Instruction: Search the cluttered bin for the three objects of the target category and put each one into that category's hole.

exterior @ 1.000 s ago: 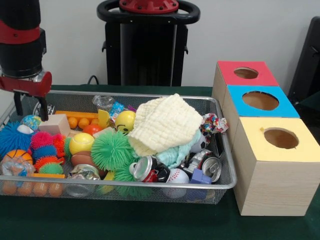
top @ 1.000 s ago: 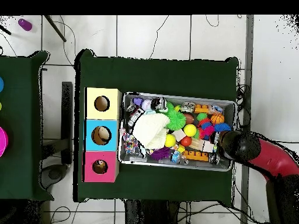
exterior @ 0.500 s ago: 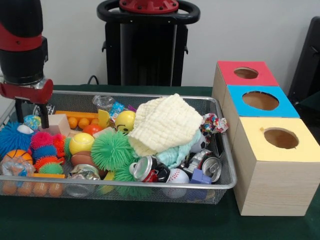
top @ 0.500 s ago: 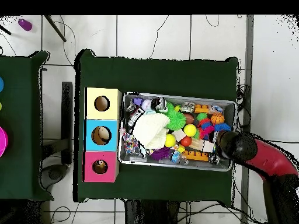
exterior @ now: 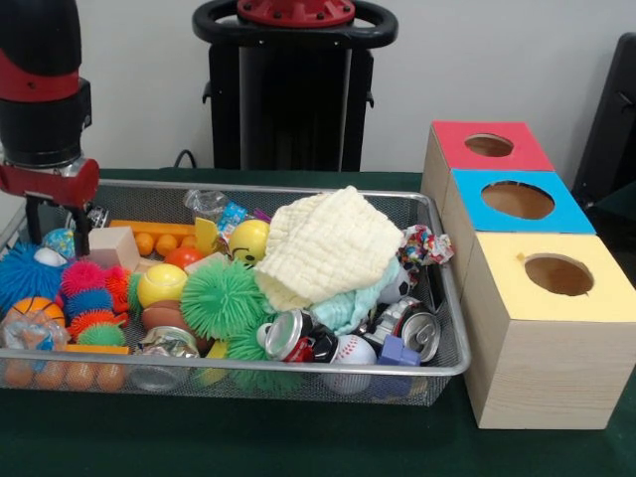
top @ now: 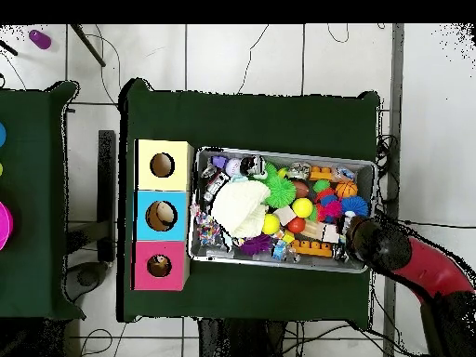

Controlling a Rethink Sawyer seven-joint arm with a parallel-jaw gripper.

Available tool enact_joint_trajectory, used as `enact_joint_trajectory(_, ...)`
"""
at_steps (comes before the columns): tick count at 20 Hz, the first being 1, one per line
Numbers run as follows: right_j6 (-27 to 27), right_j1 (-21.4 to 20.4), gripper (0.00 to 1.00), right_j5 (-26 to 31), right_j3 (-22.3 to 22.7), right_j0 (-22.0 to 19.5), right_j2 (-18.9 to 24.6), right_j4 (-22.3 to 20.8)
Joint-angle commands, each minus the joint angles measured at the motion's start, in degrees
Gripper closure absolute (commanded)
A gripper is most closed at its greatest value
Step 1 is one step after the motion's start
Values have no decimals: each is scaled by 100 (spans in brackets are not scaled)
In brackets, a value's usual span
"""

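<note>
A wire bin (exterior: 298, 370) is packed with toys: spiky balls (exterior: 221, 298), a yellow smiley ball (exterior: 248, 238), a baseball (exterior: 353, 350), crushed cans (exterior: 283, 333) and a cream cloth (exterior: 328, 243). To its right stand three boxes with holes, red (exterior: 452, 139), blue (exterior: 571, 214) and yellow (exterior: 556, 348). My gripper (exterior: 58, 231) hangs open at the bin's far left end. Its fingers straddle a small blue-and-yellow ball (exterior: 60, 241) beside a wooden block (exterior: 111, 246). In the overhead view the arm (top: 381, 246) covers the gripper at the bin's (top: 288, 154) right end.
The black pedestal (exterior: 293, 89) stands behind the bin. A dark chair back (exterior: 616, 119) shows at the right edge. Green cloth (exterior: 298, 437) covers the table around the bin and boxes. A second green table (top: 28, 186) lies to the left in the overhead view.
The gripper has sunk a little lower into the bin's left end and drifted slightly toward the bin's back rim. Nothing in the bin has shifted.
</note>
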Motion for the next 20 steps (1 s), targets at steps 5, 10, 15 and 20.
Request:
enact_joint_trajectory(5, 915, -115, 0, -694, 940, -191, -126, -42)
enact_joint_trajectory(10, 837, 95, 0, -761, 758, -176, -97, 11)
enact_joint_trajectory(15, 470, 363, 0, -348, 279, -276, 95, 77)
enact_joint_trajectory(20, 219, 479, 0, 99, -132, -280, 212, 155)
